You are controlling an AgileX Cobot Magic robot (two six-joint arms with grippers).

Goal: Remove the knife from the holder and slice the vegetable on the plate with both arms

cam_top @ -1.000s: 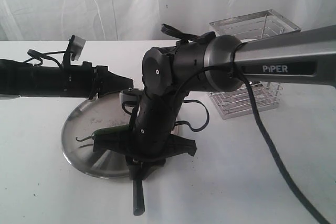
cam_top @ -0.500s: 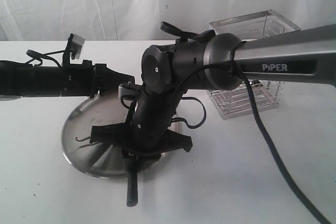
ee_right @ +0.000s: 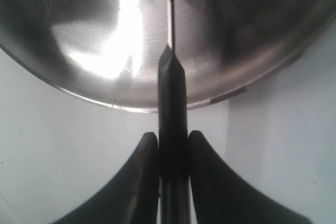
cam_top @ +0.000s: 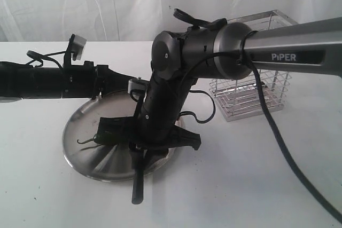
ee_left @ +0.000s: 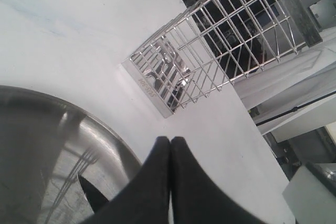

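1. Right arm: the grey-and-black arm marked "PIPER" reaches in from the right of the exterior view and bends down over the plate [cam_top: 80, 132].
2. Right pincer [ee_right: 173, 140]: its two fingers are clamped on the black handle of the knife [ee_right: 172, 93], one finger on each side.
3. Knife position: the handle end projects past the near rim of the plate, above the white worktop [cam_top: 240, 174]. The blade runs inward over the plate and appears edge-on as a thin dark line in the right wrist view.
4. Left arm: the black arm enters level from the left of the exterior view, above the far side of the plate.
5. Left pincer [ee_left: 170, 141]: its fingers are pressed together with nothing between them. They sit over the plate rim on the side facing the holder [ee_left: 210, 51].
6. Vegetable [cam_top: 88, 142]: it lies on the plate, left of the right pincer in the exterior view. Only the thin curved stem shows clearly; the body is largely hidden by the pincer.
7. Holder: the chrome wire basket stands upright on the worktop behind the right arm, apart from the plate.
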